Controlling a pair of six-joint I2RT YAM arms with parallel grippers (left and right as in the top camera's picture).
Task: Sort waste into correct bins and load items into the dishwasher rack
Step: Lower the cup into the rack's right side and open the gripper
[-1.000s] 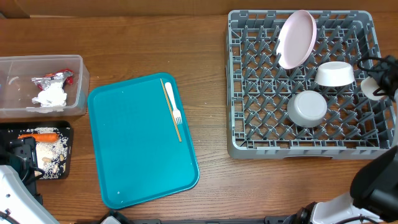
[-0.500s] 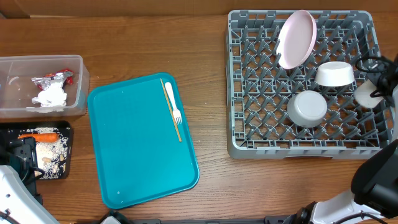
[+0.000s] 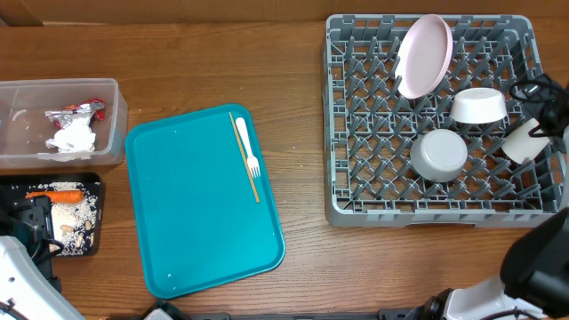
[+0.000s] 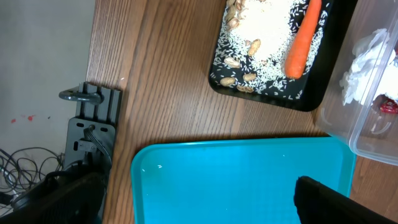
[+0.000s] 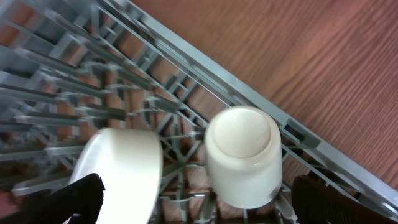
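— Where is the small white cup (image 5: 242, 155)?
— At the right edge of the large grey plastic dishwasher rack (image 3: 418, 213), closed end up, just beside a blurred small white bowl (image 5: 121, 168). The right claw (image 5: 198, 205) hangs over it, fingers spread wide and clear of it.
— And the left claw (image 4: 199, 202)?
— Spread wide too, empty, above the teal serving tray (image 4: 236, 180). Only its dark tips show.
— The white plastic fork (image 3: 248, 148)?
— On that tray, alongside a thin wooden stick (image 3: 244, 158). The right arm is mostly cut off overhead.
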